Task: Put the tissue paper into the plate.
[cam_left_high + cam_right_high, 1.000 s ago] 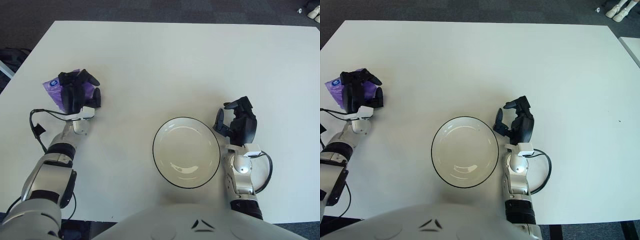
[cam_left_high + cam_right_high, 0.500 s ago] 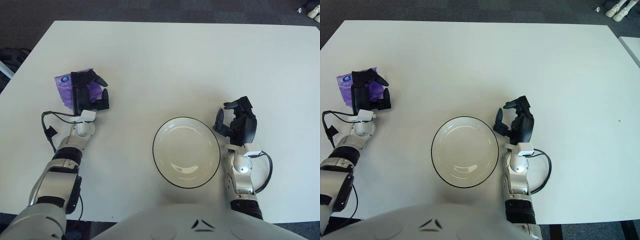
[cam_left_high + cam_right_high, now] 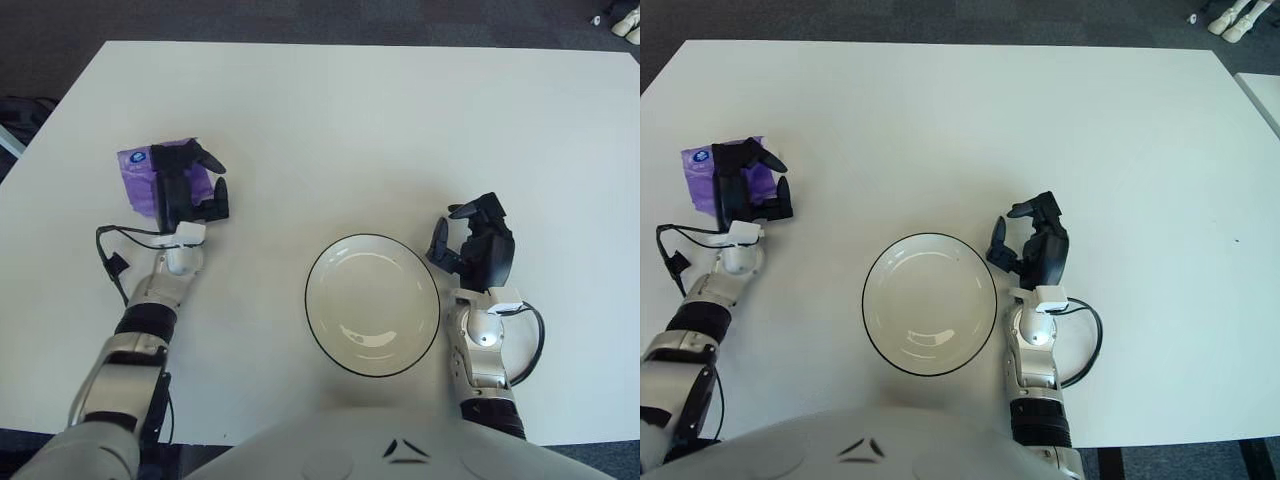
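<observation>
Since the earlier frame the left hand (image 3: 187, 187) has dragged the purple tissue paper (image 3: 150, 177) rightward, fingers partly open over it, left of the plate (image 3: 372, 304). The right hand (image 3: 475, 245) shows just right of the plate, fingers loosely curled, holding nothing.

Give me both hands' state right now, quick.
Left hand: partly open over the purple tissue pack, far left of the plate.
Right hand: fingers relaxed, holding nothing, just right of the plate.
</observation>
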